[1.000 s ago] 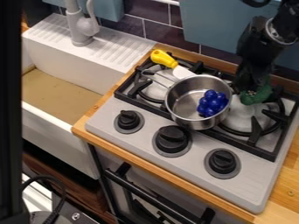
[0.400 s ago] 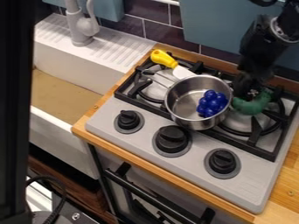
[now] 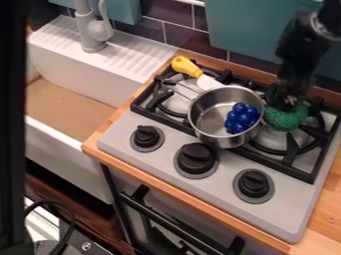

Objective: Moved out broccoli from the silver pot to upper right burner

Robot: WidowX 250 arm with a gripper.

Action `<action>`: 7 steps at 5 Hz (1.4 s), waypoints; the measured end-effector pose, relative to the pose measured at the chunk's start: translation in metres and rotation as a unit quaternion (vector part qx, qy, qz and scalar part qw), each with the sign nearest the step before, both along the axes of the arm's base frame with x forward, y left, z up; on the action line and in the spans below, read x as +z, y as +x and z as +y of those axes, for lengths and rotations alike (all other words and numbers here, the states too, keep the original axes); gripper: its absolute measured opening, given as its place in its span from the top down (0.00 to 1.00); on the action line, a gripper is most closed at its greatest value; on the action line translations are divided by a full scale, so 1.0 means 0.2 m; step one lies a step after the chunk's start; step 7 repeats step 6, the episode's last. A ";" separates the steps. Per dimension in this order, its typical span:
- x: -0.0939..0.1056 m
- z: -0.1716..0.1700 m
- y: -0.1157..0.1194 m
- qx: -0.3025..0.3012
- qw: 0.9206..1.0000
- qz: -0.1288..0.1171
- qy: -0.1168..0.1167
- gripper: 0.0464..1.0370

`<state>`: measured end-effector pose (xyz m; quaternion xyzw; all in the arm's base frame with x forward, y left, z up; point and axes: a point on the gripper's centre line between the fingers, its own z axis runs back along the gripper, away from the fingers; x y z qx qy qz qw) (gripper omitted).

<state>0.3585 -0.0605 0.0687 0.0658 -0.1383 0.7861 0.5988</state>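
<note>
On the stovetop's right-hand burner [image 3: 273,141], green broccoli [image 3: 286,117] sits outside the silver pot [image 3: 214,138] and just to its right, beneath a black gripper [image 3: 290,101] that hangs from the arm at the upper right, too blurred to tell whether it is spread, pressed together or pinching the vegetable. Inside the pot lies a bunch of blue grapes [image 3: 242,118], while a yellow-handled utensil [image 3: 185,66] rests behind its rim, with three black knobs lining the stove's front and a white sink [image 3: 73,142] at left.
</note>
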 end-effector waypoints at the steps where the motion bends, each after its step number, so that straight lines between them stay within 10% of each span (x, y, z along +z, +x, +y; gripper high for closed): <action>1: 0.10 0.07 0.02 -0.019 0.999 0.005 -0.048 0.04; 3: 0.23 0.33 -0.01 0.004 0.994 -0.011 -0.112 0.04; 7: 0.26 0.53 -0.10 0.021 0.991 -0.018 -0.129 0.04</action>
